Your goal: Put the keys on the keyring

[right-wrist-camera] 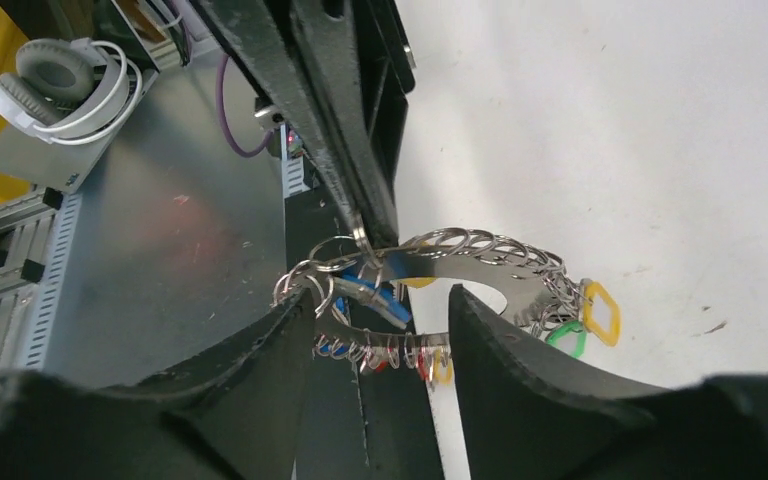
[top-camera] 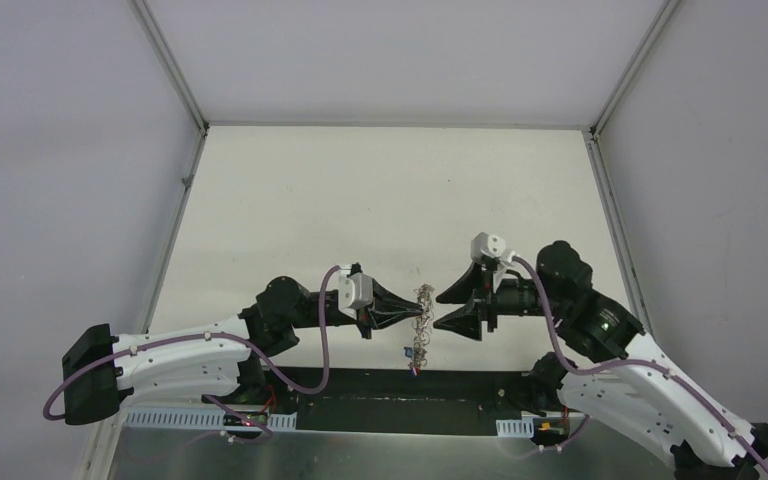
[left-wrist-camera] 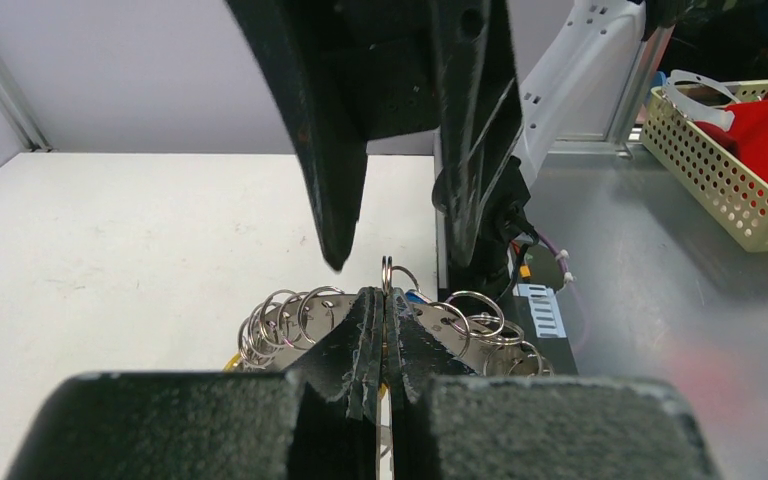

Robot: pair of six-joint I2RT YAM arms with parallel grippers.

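The keyring (top-camera: 424,310) is a silvery curved band strung with many small split rings, held in the air between both arms. My left gripper (top-camera: 421,318) is shut on it; in the left wrist view its tips (left-wrist-camera: 385,300) pinch one split ring of the keyring (left-wrist-camera: 290,318). My right gripper (top-camera: 442,308) is open, its jaws pointing at the keyring (right-wrist-camera: 480,262) from the right without touching it. Keys hang from the rings with a yellow tag (right-wrist-camera: 600,310), a green tag (right-wrist-camera: 565,338) and a blue tag (right-wrist-camera: 375,300). One key (top-camera: 412,360) dangles below.
White table (top-camera: 390,200) with grey enclosure walls. A dark strip and metal plate (top-camera: 400,400) run along the near edge. Off the table are a yellow basket with red items (left-wrist-camera: 730,150) and headphones (right-wrist-camera: 60,85).
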